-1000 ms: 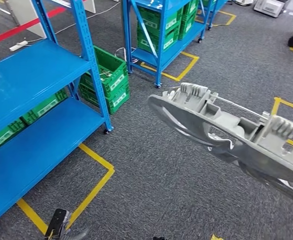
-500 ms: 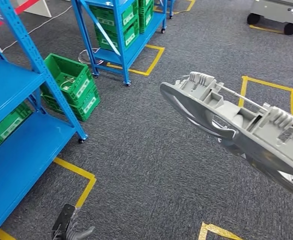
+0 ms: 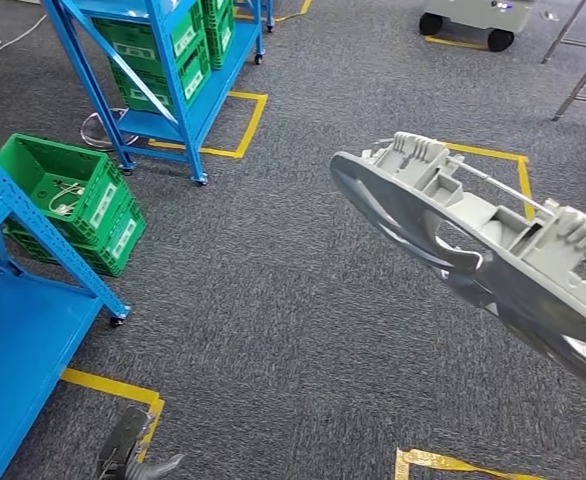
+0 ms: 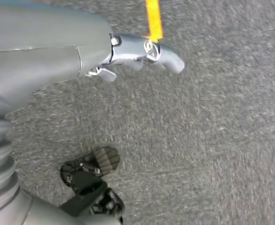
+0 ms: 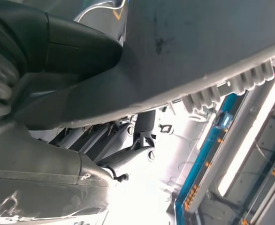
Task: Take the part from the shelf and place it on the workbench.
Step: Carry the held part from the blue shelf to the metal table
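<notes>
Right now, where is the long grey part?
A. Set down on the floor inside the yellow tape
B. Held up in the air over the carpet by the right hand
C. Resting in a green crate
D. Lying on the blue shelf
B: the grey part hangs above the carpet, and the right wrist view shows the right hand pressed against its underside.

The left hand is hanging low at the robot's side, holding nothing, its thumb and darker fingers lying apart. In the head view it is showing at the lower edge. The right hand is gripping the part, its fingers wrapping one edge, holding it out in front.
</notes>
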Motion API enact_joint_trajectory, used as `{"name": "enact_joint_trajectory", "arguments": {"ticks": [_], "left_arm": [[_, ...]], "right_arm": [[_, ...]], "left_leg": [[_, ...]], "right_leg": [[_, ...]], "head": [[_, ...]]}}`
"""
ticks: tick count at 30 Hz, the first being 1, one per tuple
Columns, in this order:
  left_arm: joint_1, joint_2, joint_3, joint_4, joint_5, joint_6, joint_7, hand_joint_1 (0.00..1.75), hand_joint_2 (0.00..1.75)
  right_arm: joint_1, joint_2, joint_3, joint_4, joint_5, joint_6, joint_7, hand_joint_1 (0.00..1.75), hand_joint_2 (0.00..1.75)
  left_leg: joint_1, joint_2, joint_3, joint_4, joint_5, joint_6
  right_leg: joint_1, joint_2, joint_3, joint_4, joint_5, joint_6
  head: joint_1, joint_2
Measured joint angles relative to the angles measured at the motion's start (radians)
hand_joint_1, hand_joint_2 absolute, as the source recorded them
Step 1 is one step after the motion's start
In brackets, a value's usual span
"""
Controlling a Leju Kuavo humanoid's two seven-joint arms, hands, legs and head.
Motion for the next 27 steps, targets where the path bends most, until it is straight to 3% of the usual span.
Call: {"name": "enact_joint_trajectory", "arguments": {"ticks": [1, 2, 3, 5, 7, 8, 10, 12, 13, 15, 17, 18, 19, 21, 23, 24, 25, 26, 27], "left_arm": [[0.001, 0.0, -0.004, -0.001, 0.0, -0.008, -0.002, 0.0, 1.75], [0.002, 0.0, -0.007, -0.002, 0.001, -0.017, -0.004, 0.0, 1.75], [0.003, 0.0, -0.01, -0.004, 0.002, -0.023, -0.005, 0.0, 1.75], [0.004, 0.0, -0.014, -0.008, 0.007, -0.031, -0.007, 0.0, 1.75], [0.004, 0.0, -0.015, -0.011, 0.012, -0.038, -0.009, 0.0, 1.75], [0.005, 0.001, -0.015, -0.011, 0.015, -0.041, -0.009, 0.0, 1.75], [0.006, 0.001, -0.015, -0.012, 0.018, -0.042, -0.01, 0.0, 1.75], [0.007, 0.002, -0.015, -0.012, 0.019, -0.043, -0.01, 0.0, 1.75], [0.008, 0.002, -0.016, -0.012, 0.019, -0.043, -0.01, 0.0, 1.75], [0.01, 0.002, -0.016, -0.013, 0.02, -0.043, -0.011, 0.0, 1.75], [0.012, 0.003, -0.016, -0.013, 0.022, -0.041, -0.01, 0.0, 1.75], [0.012, 0.004, -0.016, -0.013, 0.023, -0.039, -0.01, 0.0, 1.75], [0.011, 0.005, -0.016, -0.013, 0.023, -0.038, -0.01, 0.0, 1.75], [0.009, 0.007, -0.016, -0.013, 0.024, -0.036, -0.01, 0.0, 1.75], [0.007, 0.007, -0.016, -0.013, 0.026, -0.035, -0.01, 0.0, 1.75], [0.007, 0.007, -0.016, -0.013, 0.028, -0.034, -0.01, 0.0, 1.75], [0.007, 0.006, -0.016, -0.013, 0.029, -0.033, -0.01, 0.0, 1.75], [0.006, 0.006, -0.016, -0.013, 0.031, -0.032, -0.01, 0.0, 1.75], [0.005, 0.006, -0.016, -0.013, 0.032, -0.032, -0.01, 0.0, 1.75]], "right_arm": [[0.0, 0.0, 0.0, 0.0, -0.001, -0.001, 0.0, 1.75, 1.75], [0.001, 0.0, 0.001, 0.0, -0.003, -0.003, 0.0, 1.75, 1.75], [0.001, 0.0, 0.001, 0.0, -0.004, -0.004, 0.0, 1.75, 1.75], [0.002, 0.0, 0.002, 0.0, -0.005, -0.007, 0.0, 1.75, 1.75], [0.002, 0.0, 0.003, 0.0, -0.006, -0.009, 0.0, 1.75, 1.75], [0.002, 0.0, 0.003, 0.0, -0.006, -0.01, 0.0, 1.75, 1.75], [0.004, 0.0, 0.004, 0.0, -0.005, -0.011, 0.0, 1.75, 1.75], [0.007, 0.0, 0.004, 0.0, -0.005, -0.013, 0.0, 1.75, 1.75], [0.007, 0.0, 0.005, 0.0, -0.004, -0.014, 0.0, 1.75, 1.75], [0.007, 0.0, 0.005, 0.0, -0.004, -0.014, 0.001, 1.75, 1.75], [0.008, 0.0, 0.006, 0.0, -0.004, -0.015, 0.003, 1.75, 1.75], [0.008, 0.0, 0.006, 0.0, -0.004, -0.016, 0.004, 1.75, 1.75], [0.008, 0.0, 0.006, 0.0, -0.004, -0.016, 0.004, 1.75, 1.75], [0.009, 0.0, 0.007, 0.0, -0.003, -0.017, 0.005, 1.75, 1.75], [0.011, 0.0, 0.007, 0.0, -0.002, -0.019, 0.006, 1.75, 1.75], [0.013, 0.0, 0.008, 0.0, -0.002, -0.021, 0.007, 1.75, 1.75], [0.014, 0.0, 0.008, 0.0, 0.0, -0.025, 0.008, 1.75, 1.75], [0.015, 0.001, 0.008, 0.0, 0.002, -0.029, 0.01, 1.75, 1.75], [0.016, 0.001, 0.008, 0.0, 0.005, -0.033, 0.012, 1.75, 1.75]], "left_leg": [[-0.002, 0.01, 0.006, 0.0, -0.007, 0.002], [-0.004, 0.019, 0.013, 0.0, -0.014, 0.004], [-0.005, 0.029, 0.023, 0.0, -0.022, 0.004], [-0.006, 0.044, 0.047, 0.0, -0.038, 0.003], [-0.012, 0.056, 0.065, 0.002, -0.052, -0.005], [-0.015, 0.063, 0.068, 0.002, -0.055, -0.009], [-0.016, 0.084, 0.072, -0.002, -0.055, -0.017], [-0.014, 0.077, 0.069, 0.011, -0.077, -0.026], [-0.013, 0.061, 0.059, 0.042, -0.105, -0.03], [-0.012, 0.027, 0.018, 0.155, -0.182, -0.033], [-0.012, 0.016, -0.015, 0.248, -0.224, -0.034], [-0.012, 0.014, -0.008, 0.247, -0.218, -0.033], [-0.012, 0.01, 0.018, 0.207, -0.195, -0.032], [-0.011, -0.019, 0.096, 0.075, -0.145, -0.03], [-0.01, -0.045, 0.141, -0.009, -0.119, -0.023], [-0.013, -0.048, 0.146, -0.022, -0.113, -0.017], [-0.014, -0.037, 0.143, -0.023, -0.103, -0.009], [-0.014, -0.025, 0.138, -0.024, -0.093, -0.001], [-0.014, -0.013, 0.131, -0.025, -0.082, 0.008]], "right_leg": [[0.001, -0.002, -0.058, 0.065, -0.005, 0.0], [0.002, -0.002, -0.102, 0.095, 0.011, -0.002], [0.004, -0.004, -0.123, 0.081, 0.051, -0.005], [0.011, -0.03, -0.104, -0.043, 0.162, -0.014], [0.023, -0.068, -0.068, -0.15, 0.228, -0.024], [0.027, -0.077, -0.062, -0.169, 0.237, -0.029], [0.029, -0.056, -0.065, -0.174, 0.244, -0.04], [0.026, -0.034, -0.069, -0.185, 0.256, -0.053], [0.022, -0.023, -0.071, -0.191, 0.263, -0.058], [0.019, -0.002, -0.08, -0.196, 0.275, -0.064], [0.018, 0.022, -0.096, -0.196, 0.289, -0.064], [0.018, 0.036, -0.105, -0.196, 0.298, -0.062], [0.016, 0.049, -0.116, -0.196, 0.308, -0.059], [0.013, 0.075, -0.135, -0.194, 0.328, -0.047], [0.013, 0.095, -0.145, -0.196, 0.347, -0.034], [0.013, 0.103, -0.145, -0.201, 0.358, -0.027], [0.011, 0.112, -0.144, -0.21, 0.37, -0.021], [0.01, 0.111, -0.146, -0.216, 0.377, -0.017], [0.011, 0.097, -0.153, -0.212, 0.367, -0.013]], "head": [[0.0, 0.0], [0.0, 0.0], [0.0, 0.0], [0.0, 0.0], [0.0, 0.0], [0.0, 0.0], [-0.001, 0.0], [-0.002, 0.0], [-0.003, 0.0], [-0.004, 0.0], [-0.004, 0.0], [-0.004, 0.0], [-0.004, 0.0], [-0.004, 0.0], [-0.001, 0.0], [-0.001, 0.0], [0.001, 0.0], [0.001, 0.0], [0.003, 0.0]]}}
